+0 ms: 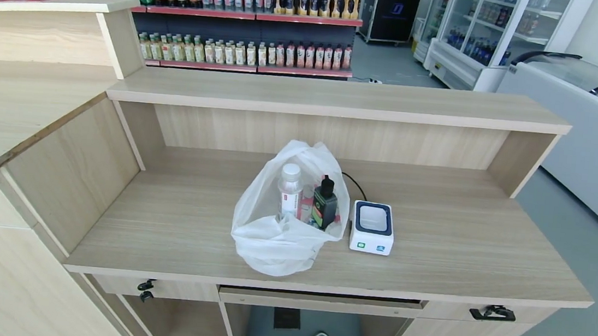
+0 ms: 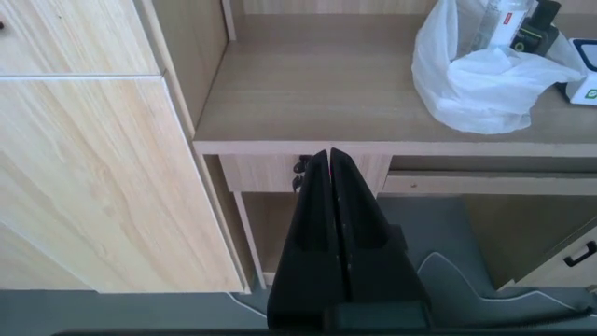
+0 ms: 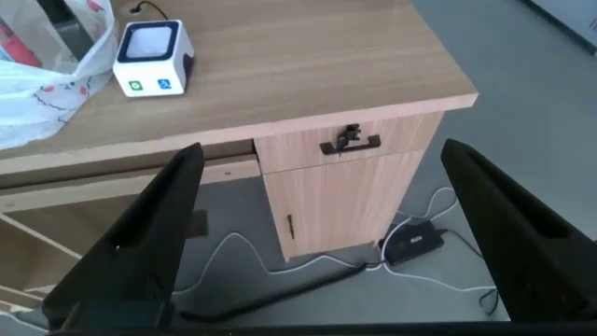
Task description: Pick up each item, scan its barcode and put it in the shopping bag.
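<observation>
Shopping bag (image 1: pixel 270 242), thin white plastic, holds clear white-capped bottle (image 1: pixel 290 189) and dark black-capped bottle (image 1: pixel 324 203), white square scanner (image 1: pixel 373 227) just beside; left gripper (image 2: pixel 328 159) fingers together, right gripper (image 3: pixel 322 154) fingers apart.

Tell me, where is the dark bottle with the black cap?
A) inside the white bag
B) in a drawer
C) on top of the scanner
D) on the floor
A: the dark bottle stands upright inside the white shopping bag, next to a clear bottle, with the scanner beside the bag on the counter.
</observation>
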Controlling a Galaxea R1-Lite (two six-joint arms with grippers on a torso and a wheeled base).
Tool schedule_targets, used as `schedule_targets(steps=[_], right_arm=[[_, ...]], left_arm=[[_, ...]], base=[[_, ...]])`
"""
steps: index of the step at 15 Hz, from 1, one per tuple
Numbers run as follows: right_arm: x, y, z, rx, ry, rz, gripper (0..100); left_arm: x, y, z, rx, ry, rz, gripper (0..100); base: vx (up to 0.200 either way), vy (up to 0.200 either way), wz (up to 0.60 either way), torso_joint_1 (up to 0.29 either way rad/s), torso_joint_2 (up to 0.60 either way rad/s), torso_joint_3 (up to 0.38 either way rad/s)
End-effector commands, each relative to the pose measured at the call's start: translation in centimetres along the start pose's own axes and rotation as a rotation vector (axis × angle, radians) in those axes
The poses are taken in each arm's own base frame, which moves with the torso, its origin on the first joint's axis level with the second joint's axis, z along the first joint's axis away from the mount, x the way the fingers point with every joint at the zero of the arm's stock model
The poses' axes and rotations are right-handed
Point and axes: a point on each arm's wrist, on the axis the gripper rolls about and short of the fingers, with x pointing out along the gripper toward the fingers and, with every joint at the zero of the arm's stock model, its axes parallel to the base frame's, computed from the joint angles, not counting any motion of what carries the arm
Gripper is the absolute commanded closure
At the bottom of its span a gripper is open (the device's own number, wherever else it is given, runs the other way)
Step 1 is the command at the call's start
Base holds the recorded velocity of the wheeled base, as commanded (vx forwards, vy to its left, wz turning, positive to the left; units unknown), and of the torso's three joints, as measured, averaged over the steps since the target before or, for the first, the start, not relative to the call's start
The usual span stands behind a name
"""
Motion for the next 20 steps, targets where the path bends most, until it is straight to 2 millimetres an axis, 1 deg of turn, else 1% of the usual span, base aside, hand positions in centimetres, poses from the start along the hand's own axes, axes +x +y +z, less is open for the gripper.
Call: schedule_targets(steps=[1,4,20], right_arm=[[-0.78,-0.12,-0.19,0.007,-0.090,0.027,0],[-1.12,-0.21,-0.31,0.010,-0.130,0.053,0],[-1.14,-0.23,-0.32,0.015,-0.133,0.046,0]], left_arm=[[0.00,0.00,0.00,0.000,0.000,0.000,100],[0.00,0.00,0.00,0.000,0.000,0.000,100],[0.00,0.00,0.00,0.000,0.000,0.000,100]], base=[[0.000,0.000,0.00,0.000,0.00,0.000],[0.000,0.000,0.00,0.000,0.00,0.000],[0.000,0.000,0.00,0.000,0.00,0.000]])
